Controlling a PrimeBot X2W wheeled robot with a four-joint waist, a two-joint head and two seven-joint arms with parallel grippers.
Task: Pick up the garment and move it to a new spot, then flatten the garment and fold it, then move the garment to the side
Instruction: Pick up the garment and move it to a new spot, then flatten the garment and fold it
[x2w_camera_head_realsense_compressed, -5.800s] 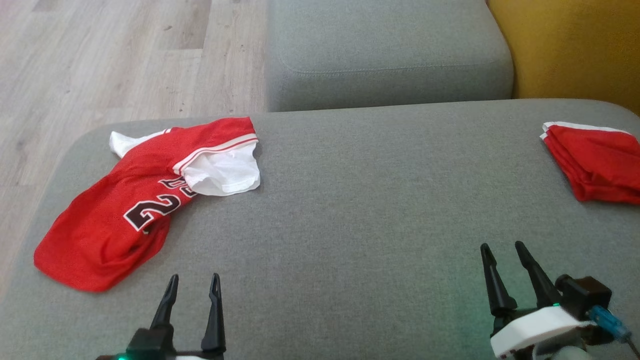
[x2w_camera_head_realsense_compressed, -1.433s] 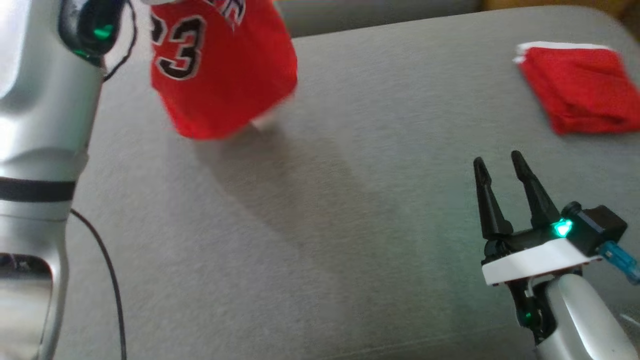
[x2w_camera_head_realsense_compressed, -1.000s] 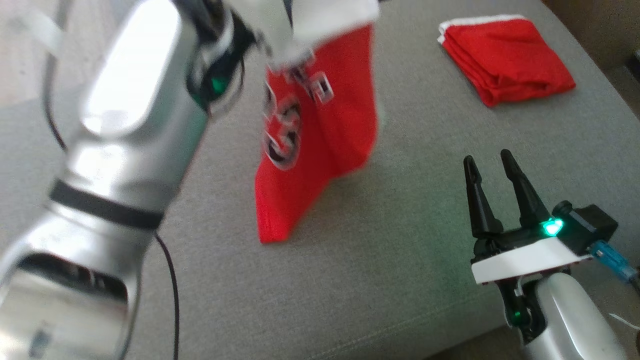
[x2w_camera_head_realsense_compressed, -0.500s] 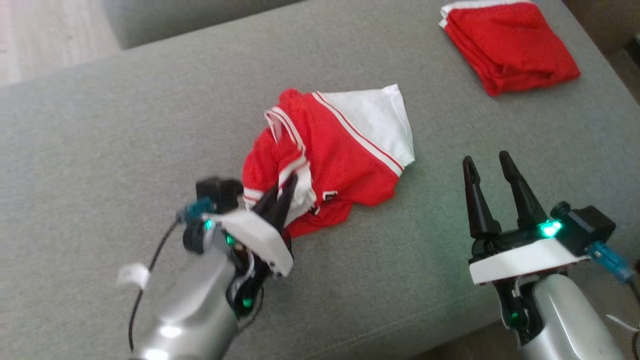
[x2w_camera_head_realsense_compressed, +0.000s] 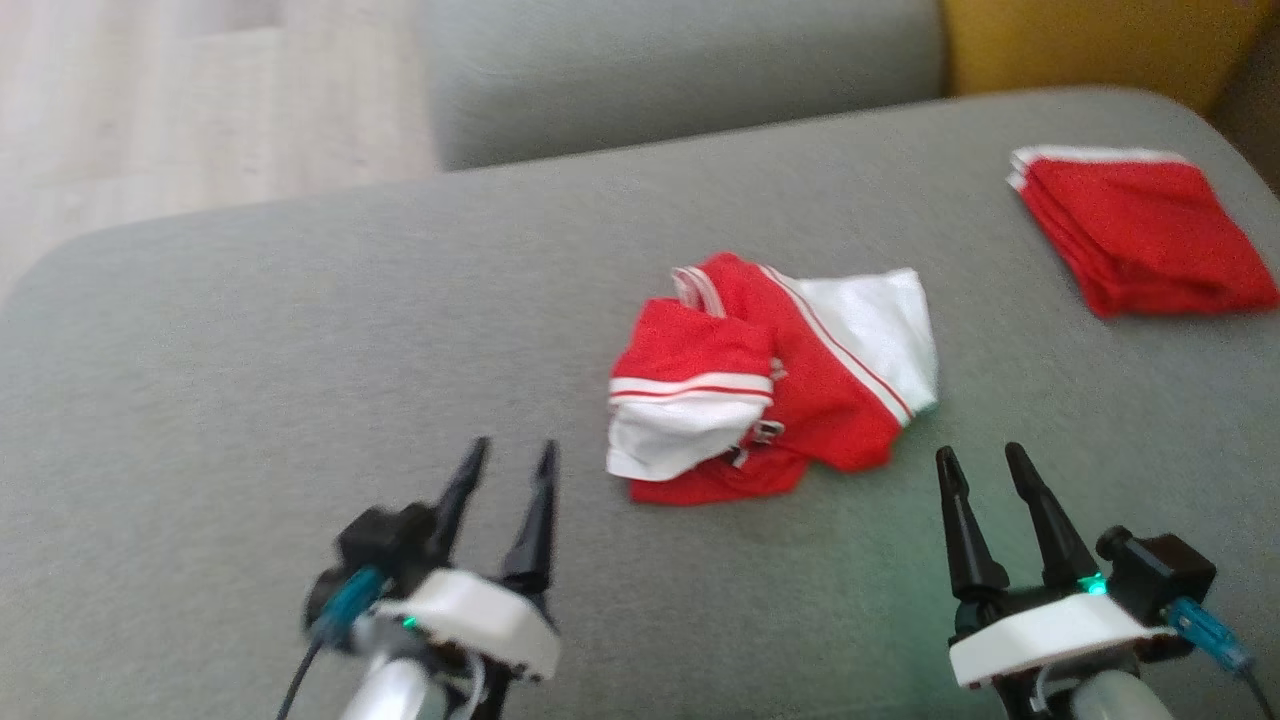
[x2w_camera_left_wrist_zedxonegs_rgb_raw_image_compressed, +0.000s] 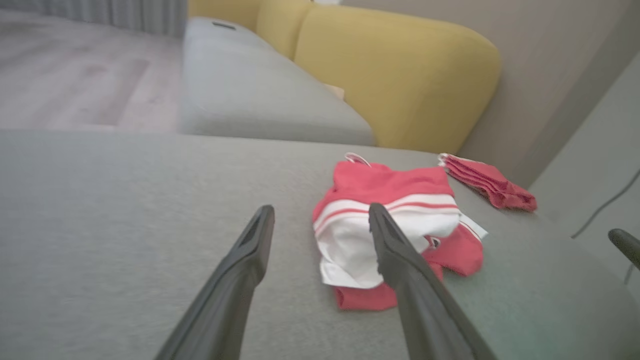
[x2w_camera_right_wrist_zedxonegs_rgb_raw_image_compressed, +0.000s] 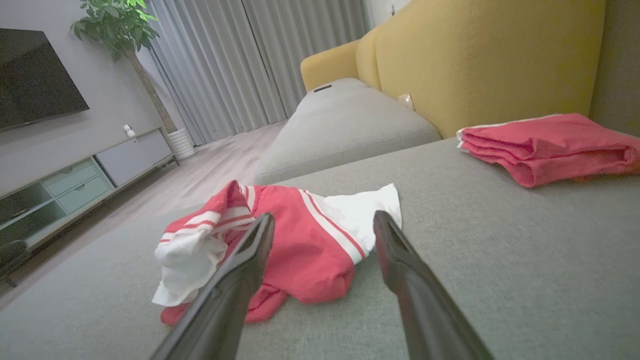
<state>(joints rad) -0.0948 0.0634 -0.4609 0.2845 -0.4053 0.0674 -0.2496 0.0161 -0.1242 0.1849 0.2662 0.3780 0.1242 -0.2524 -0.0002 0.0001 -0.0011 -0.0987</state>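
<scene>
Head view: the garment (x2w_camera_head_realsense_compressed: 770, 380) lies crumpled mid-cushion (x2w_camera_head_realsense_compressed: 300, 330), red and white, ahead of and between both grippers. The left gripper (x2w_camera_head_realsense_compressed: 514, 446) and right gripper (x2w_camera_head_realsense_compressed: 978, 453) hover near it, fingers apart and empty; a folded red pile (x2w_camera_head_realsense_compressed: 1140, 235) sits far right. Left wrist view: the left gripper (x2w_camera_left_wrist_zedxonegs_rgb_raw_image_compressed: 321, 210) is spread wide, holding nothing, with the garment (x2w_camera_left_wrist_zedxonegs_rgb_raw_image_compressed: 350, 250) just beyond its tips. Right wrist view: the right gripper (x2w_camera_right_wrist_zedxonegs_rgb_raw_image_compressed: 324, 216) is spread wide and empty, with the garment (x2w_camera_right_wrist_zedxonegs_rgb_raw_image_compressed: 300, 235) lying beyond the fingers and the pile (x2w_camera_right_wrist_zedxonegs_rgb_raw_image_compressed: 545, 145) well apart.
</scene>
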